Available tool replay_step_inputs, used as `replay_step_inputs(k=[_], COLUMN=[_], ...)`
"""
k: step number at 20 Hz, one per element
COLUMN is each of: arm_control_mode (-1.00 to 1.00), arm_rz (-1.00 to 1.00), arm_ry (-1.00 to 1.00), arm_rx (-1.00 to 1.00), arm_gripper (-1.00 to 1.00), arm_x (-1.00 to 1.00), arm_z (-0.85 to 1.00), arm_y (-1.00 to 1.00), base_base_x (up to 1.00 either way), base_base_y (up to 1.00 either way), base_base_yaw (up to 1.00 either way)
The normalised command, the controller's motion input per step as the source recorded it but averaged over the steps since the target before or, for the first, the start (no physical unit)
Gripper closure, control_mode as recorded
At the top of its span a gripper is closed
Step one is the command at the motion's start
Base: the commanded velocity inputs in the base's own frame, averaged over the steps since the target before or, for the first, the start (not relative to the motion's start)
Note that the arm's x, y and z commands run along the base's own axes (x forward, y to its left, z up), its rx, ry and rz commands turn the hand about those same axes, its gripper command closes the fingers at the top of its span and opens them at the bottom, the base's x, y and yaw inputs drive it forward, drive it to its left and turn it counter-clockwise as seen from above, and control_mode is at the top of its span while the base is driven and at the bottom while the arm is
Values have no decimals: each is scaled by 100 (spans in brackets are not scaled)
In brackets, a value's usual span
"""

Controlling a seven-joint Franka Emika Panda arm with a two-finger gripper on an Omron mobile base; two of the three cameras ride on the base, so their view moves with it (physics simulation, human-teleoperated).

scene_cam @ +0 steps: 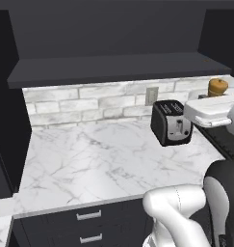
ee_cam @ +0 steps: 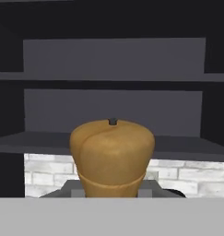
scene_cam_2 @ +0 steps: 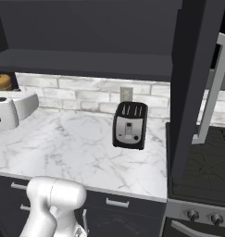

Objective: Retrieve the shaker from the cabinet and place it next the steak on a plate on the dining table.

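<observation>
The tan-brown wooden shaker (ee_cam: 112, 154) stands upright right in front of the hand camera, and my gripper (ee_cam: 112, 190) is shut on its waist. In the left base view its rounded top (scene_cam: 217, 87) shows above my white hand (scene_cam: 210, 112), at the far right over the counter. In the right base view the shaker (scene_cam_2: 3, 82) sits at the far left. The dark charcoal cabinet (scene_cam: 113, 67) with its long shelf (ee_cam: 113, 138) lies ahead and above, apart from the shaker. The steak, the plate and the dining table are out of view.
A black toaster (scene_cam: 171, 123) stands on the marble counter (scene_cam: 89, 159) with silver-handled drawers, close to my hand. A wall outlet (scene_cam: 151, 95) sits in the brick backsplash. A dark upright panel (scene_cam_2: 192, 83) and a stove (scene_cam_2: 202, 171) lie at the right.
</observation>
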Motion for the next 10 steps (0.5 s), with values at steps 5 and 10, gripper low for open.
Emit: replay_step_inputs(k=[5,10], arm_control_mode=[-100,100], arm_rz=[0,0], arm_ry=[-1,-1], arm_rx=[0,0], arm_gripper=[100,100], arm_x=[-98,-20], arm_z=[-2,0], arm_y=[0,0], base_base_x=[0,-80], base_base_y=[0,-1], base_base_yaw=[0,0])
